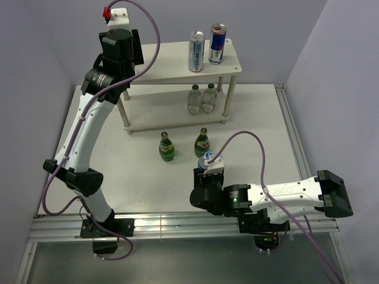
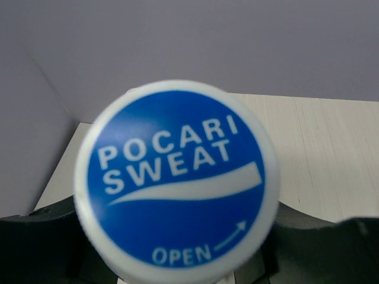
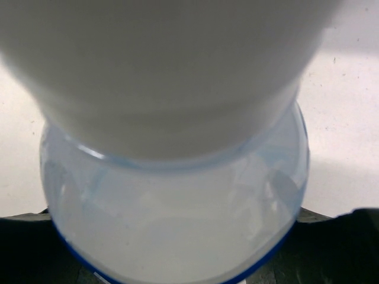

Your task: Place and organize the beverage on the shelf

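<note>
The left gripper [image 2: 183, 251], closed on the Pocari Sweat bottle [image 2: 176, 180] beside the left end of the shelf [image 1: 172, 68], should lower it upright onto its top, apart from the 2 cans [image 1: 196, 52], while the right gripper [image 3: 189, 257] grips a second bottle [image 1: 206, 158] low at the table [image 1: 148, 183].

White table [image 1: 266, 112]: carries the two-tier shelf [image 1: 172, 68] at its back. On shelf's top board, one end: silver can [image 1: 196, 51] beside red-and-blue can [image 1: 217, 44]. On shelf's lower board: pale bottles [image 1: 194, 100], touching. Before shelf, on table: green bottles [image 1: 167, 148], apart.
</note>
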